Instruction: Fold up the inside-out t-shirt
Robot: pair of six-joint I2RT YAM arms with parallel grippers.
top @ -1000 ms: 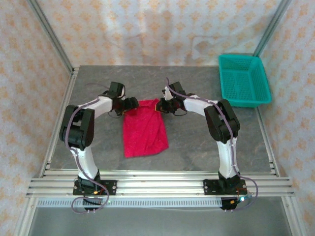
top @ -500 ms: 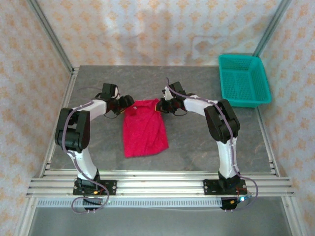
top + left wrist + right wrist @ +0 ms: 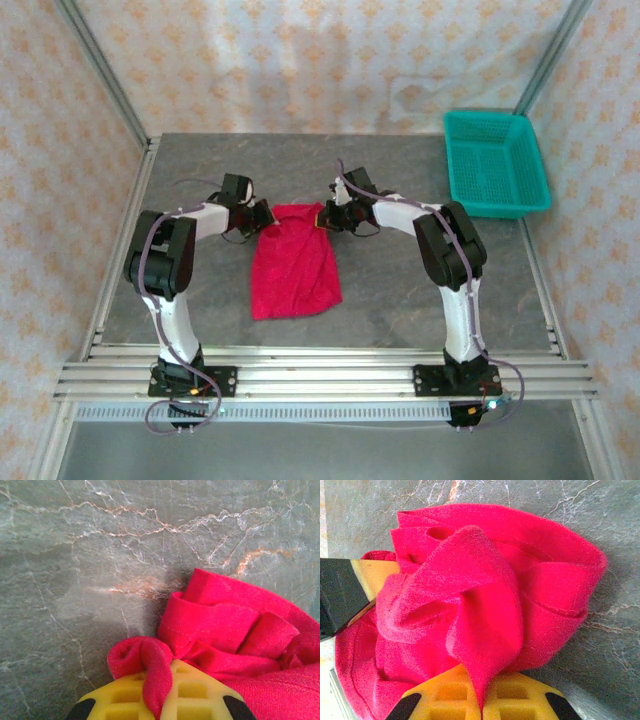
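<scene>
The t-shirt was laid as a narrow panel on the table, its far corners clamped in the left gripper and right gripper, with the crosswise folds judged outstanding.

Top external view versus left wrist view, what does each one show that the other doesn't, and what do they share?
From above: the whole t-shirt spread as a rough rectangle, the right gripper at its far right corner, and the teal basket far right. From the left wrist: bunched folds, cloth pinched between the yellow pads of the left gripper, marble veins in the table. Shared: t-shirt, left gripper, table.
</scene>
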